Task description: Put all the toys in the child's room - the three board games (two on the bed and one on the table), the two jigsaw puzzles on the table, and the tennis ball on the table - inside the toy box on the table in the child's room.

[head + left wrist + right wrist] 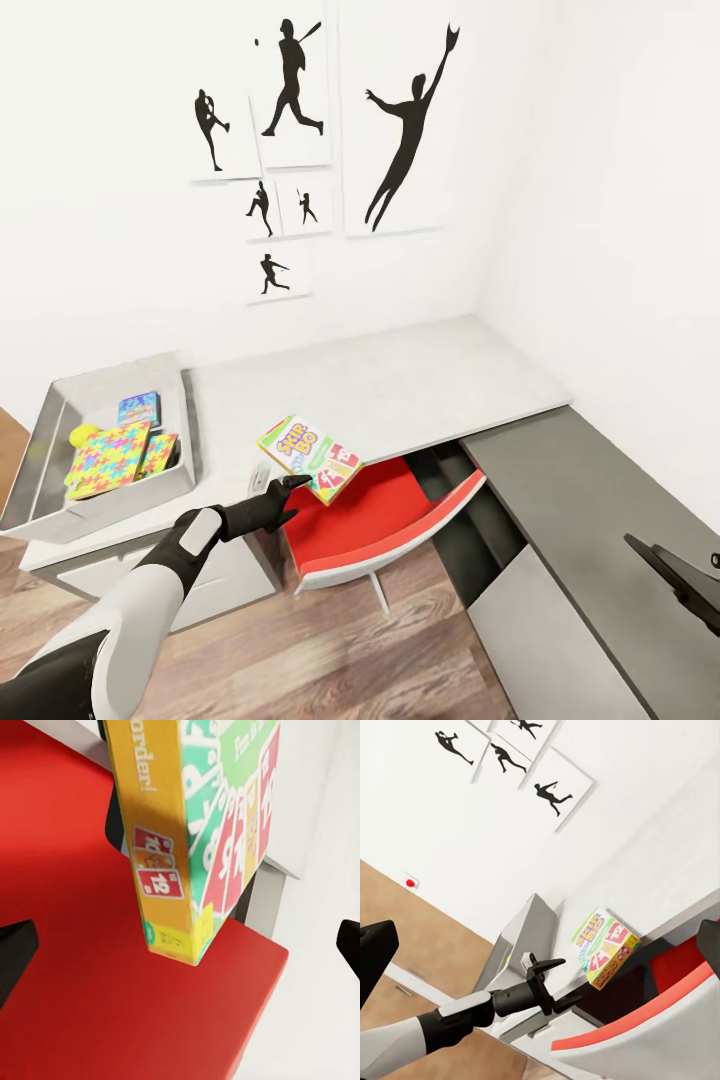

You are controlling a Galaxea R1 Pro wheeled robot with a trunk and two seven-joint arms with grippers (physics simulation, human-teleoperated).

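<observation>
The green, red and yellow printed board game box (310, 458) lies at the front edge of the light grey worktop (400, 385), one corner jutting out over the red seat of a chair (370, 515) tucked underneath. It sits just ahead of the left fingers (284, 497), which are spread open and hold nothing; in the right wrist view a clear gap separates their tips from the box. In the left wrist view the box's yellow narrow side (157, 855) takes up only part of the space between the two dark fingers (15, 952), so the box appears lined up for a pinch across its thickness.

The box looks like thin, stiff card: probably light, rigid enough to lift by one edge, but smooth-faced and likely to pivot or slip if held only at a corner. The overhanging edge seems the best place to take hold, one finger above the lid and one below.

To the left of the left fingers, at the left end of the worktop, stands the light grey tapered toy box (175, 475). Inside it lie a bright multicoloured jigsaw square (108, 458), a blue printed flat box (138, 407), a small yellow-green ball (82, 435) and another colourful flat piece (160, 452).

The right fingers (680, 575) hang over the dark grey lower worktop (590, 490); whether they are open I cannot tell.
</observation>
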